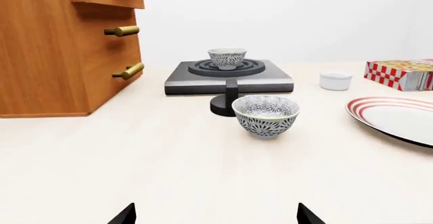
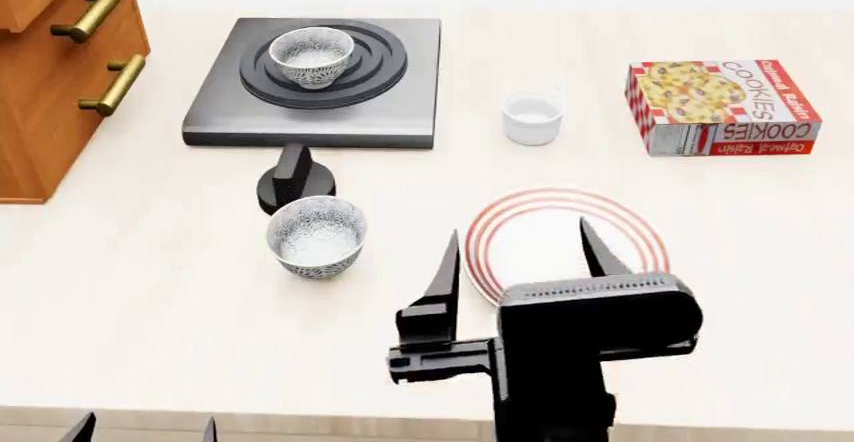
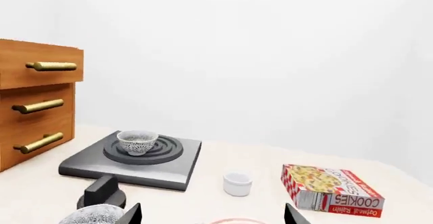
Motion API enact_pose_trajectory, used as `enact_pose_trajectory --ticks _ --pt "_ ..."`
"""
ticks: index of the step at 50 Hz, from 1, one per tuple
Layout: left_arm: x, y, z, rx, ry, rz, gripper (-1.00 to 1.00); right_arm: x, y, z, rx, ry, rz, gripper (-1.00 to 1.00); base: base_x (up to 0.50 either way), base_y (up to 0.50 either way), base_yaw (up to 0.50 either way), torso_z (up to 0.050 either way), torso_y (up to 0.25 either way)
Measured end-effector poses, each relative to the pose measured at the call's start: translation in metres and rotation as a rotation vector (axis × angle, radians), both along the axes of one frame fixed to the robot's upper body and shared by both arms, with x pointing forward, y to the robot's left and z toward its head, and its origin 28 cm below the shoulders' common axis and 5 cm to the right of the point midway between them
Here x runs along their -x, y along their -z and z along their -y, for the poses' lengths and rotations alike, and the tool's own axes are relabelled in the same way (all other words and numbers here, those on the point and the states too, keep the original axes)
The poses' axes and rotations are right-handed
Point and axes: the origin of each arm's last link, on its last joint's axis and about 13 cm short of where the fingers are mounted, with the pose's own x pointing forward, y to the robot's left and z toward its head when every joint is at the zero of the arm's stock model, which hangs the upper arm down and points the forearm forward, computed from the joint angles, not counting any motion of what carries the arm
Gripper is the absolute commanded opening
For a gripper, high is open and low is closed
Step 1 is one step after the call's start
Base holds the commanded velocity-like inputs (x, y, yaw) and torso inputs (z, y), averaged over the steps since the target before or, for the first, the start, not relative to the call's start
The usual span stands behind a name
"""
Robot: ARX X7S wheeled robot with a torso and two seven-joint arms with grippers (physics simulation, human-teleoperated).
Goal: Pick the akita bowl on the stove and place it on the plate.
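Akita bowl point(image 2: 311, 56): sitting upright on the stove's burner rings, untouched by either gripper.
Stove point(image 2: 387, 112): lying flat toward the far left part of the table point(image 2: 160, 292), its black knob point(image 2: 292, 181) standing just off its near edge.
Second bowl point(image 2: 316, 237): resting on the table beside the knob, nearer the front edge.
Plate point(image 2: 534, 237): lying right of that bowl, bare, partly hidden by the right gripper.
Right gripper point(image 2: 521, 252): hanging over the plate with jaws spread wide, holding nothing.
Left gripper point(image 2: 144, 430): only its fingertips are showing at the table's front edge, parted and holding nothing.
White cup point(image 2: 533, 118): standing between the stove and the cookie box point(image 2: 721, 106).
Wooden drawers point(image 2: 60, 72): occupying the far left corner.
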Motion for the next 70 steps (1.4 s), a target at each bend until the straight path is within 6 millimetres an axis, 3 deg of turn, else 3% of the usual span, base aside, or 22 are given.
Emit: enact_pose_trajectory --ticks 12,21,37,70 --pt "0.0 0.001 0.0 -0.001 0.0 -0.001 1.0 -0.021 -0.086 0.015 -0.042 0.06 0.043 1.0 0.0 0.0 0.0 0.0 0.0" --pt "0.0 0.001 0.0 -0.002 0.001 -0.002 1.0 -0.012 -0.118 0.043 -0.044 0.113 0.065 1.0 0.0 0.0 0.0 0.0 0.0" --pt "0.0 0.0 0.0 -0.003 0.0 -0.001 1.0 0.006 -0.109 0.07 -0.079 0.183 0.054 1.0 0.0 0.0 0.0 0.0 0.0" --pt "-0.001 -0.001 -0.001 0.01 -0.02 0.012 1.0 0.012 -0.098 0.073 0.024 0.183 0.035 1.0 0.0 0.0 0.0 0.0 0.0"
